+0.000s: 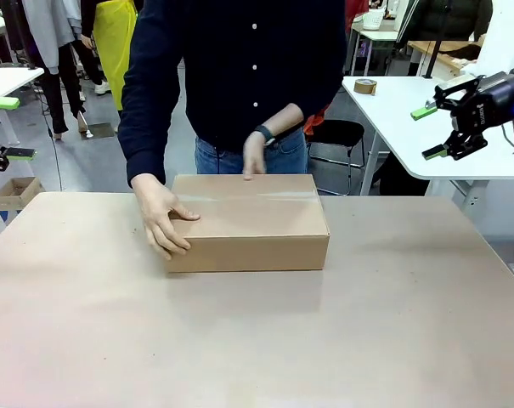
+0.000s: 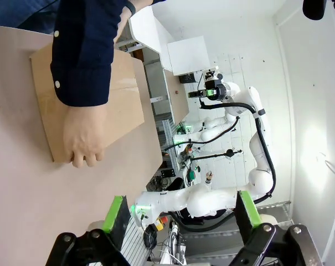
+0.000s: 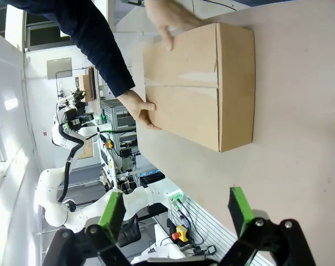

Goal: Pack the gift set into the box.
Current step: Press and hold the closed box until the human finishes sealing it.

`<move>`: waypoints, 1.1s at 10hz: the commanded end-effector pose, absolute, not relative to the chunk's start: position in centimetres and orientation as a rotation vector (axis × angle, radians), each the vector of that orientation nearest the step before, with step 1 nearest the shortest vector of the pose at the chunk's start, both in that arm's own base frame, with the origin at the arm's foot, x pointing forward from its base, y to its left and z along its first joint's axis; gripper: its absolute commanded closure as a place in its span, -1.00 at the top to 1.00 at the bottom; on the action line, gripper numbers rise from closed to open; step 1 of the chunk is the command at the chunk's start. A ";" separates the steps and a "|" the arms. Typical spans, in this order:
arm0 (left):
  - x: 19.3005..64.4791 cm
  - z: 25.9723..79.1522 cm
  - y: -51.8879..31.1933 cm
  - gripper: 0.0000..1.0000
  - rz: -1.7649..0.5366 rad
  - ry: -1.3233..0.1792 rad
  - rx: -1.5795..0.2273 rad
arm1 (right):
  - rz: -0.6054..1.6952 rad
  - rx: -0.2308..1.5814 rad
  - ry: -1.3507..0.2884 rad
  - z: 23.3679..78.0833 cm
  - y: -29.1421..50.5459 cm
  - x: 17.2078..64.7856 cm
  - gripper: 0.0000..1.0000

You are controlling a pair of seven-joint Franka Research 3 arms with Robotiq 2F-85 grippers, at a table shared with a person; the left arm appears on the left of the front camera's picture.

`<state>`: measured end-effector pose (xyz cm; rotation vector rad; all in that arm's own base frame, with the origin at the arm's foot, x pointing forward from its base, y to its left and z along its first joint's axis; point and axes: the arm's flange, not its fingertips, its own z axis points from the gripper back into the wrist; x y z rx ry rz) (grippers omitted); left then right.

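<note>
A person (image 1: 240, 68) in a dark buttoned shirt, jeans and a black wristwatch (image 1: 265, 134) stands at the far edge of a tan surface (image 1: 257, 340). Behind, a roll of brown tape (image 1: 364, 86) sits on a white table (image 1: 392, 119), with a black chair (image 1: 335, 136) just beside it. A small open carton (image 1: 15, 192) rests on the floor at left, and a yellow garment (image 1: 114, 38) shows farther back.

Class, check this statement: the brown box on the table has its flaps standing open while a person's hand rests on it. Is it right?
No: the box is closed, flaps flat, as the front view shows. A person's hand does rest on it.
</note>
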<state>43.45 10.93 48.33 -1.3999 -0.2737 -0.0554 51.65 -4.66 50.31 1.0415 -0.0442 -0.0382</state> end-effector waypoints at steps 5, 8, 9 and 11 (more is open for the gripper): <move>43.2 48.3 10.9 1.00 -0.070 -0.286 -1.388 | -0.049 1.019 -0.047 50.4 -4.5 51.5 1.00; 43.2 48.3 10.9 1.00 -0.070 -0.286 -1.388 | -0.049 1.019 -0.047 50.4 -4.5 51.5 1.00; 43.2 48.3 10.9 1.00 -0.070 -0.286 -1.388 | -0.049 1.019 -0.047 50.4 -4.5 51.5 1.00; 43.2 48.3 10.9 1.00 -0.070 -0.286 -1.388 | -0.049 1.019 -0.047 50.4 -4.5 51.5 1.00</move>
